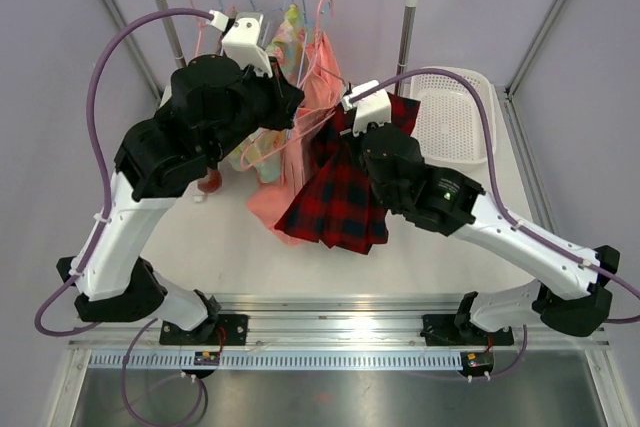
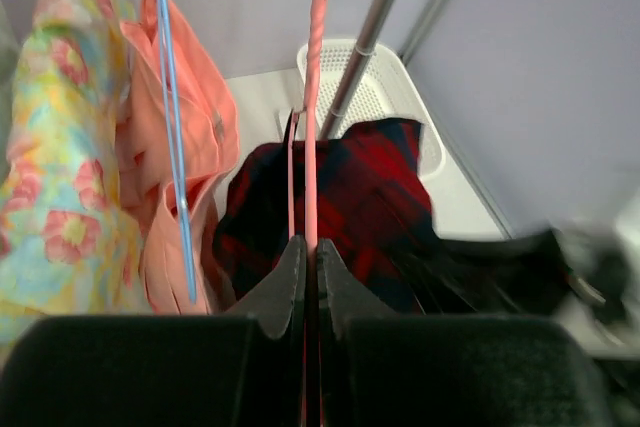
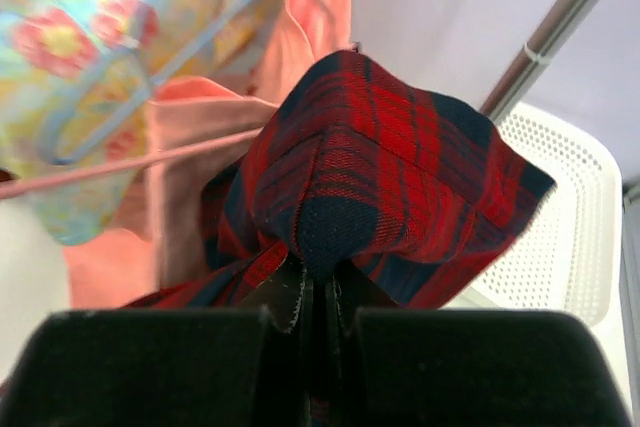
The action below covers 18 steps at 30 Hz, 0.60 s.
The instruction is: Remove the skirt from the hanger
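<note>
Skirt [image 3: 400, 157] in R end effector [image 3: 318, 302]; L [image 2: 310, 282] prob. grips hanger [image 2: 316, 97]

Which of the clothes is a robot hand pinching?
The red-and-navy checked skirt: the right hand is shut on its cloth. No hand grips the flowery garment or the plain peach garment.

In my left wrist view the pink hanger [image 2: 314, 97] runs off the 12 o'clock edge, hook unseen, and my right arm [image 2: 590, 267] at 3 o'clock is a dark blur. My right pincer [image 3: 318, 289] has its tips buried under skirt [image 3: 400, 177] folds.
</note>
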Available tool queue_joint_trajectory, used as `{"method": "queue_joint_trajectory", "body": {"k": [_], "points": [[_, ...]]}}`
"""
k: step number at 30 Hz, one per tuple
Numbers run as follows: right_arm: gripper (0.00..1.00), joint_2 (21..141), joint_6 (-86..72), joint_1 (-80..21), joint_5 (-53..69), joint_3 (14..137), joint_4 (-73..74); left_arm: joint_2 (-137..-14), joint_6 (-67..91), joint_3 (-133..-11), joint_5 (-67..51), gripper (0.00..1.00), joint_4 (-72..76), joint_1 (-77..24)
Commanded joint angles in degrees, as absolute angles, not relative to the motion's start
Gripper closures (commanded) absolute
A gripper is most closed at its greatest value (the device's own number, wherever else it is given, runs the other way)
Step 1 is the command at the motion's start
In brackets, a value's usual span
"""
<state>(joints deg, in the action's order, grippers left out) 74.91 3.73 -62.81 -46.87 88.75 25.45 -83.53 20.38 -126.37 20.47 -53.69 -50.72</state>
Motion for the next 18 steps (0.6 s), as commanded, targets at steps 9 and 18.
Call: {"method": "queue_joint_trajectory", "body": {"k": [9,18], "points": [[1.00,66.6,-6.9,-54.0,-44.6,78.9,30.0,-76.9,28.0,-133.3,14.6,1.00,-68.0,-52.5],[1.00,46.6,-13.3,-54.1,-50.7,74.0,41.4,-73.7,23.6,-134.6,18.3,1.00,-58.0,-52.5]]}}
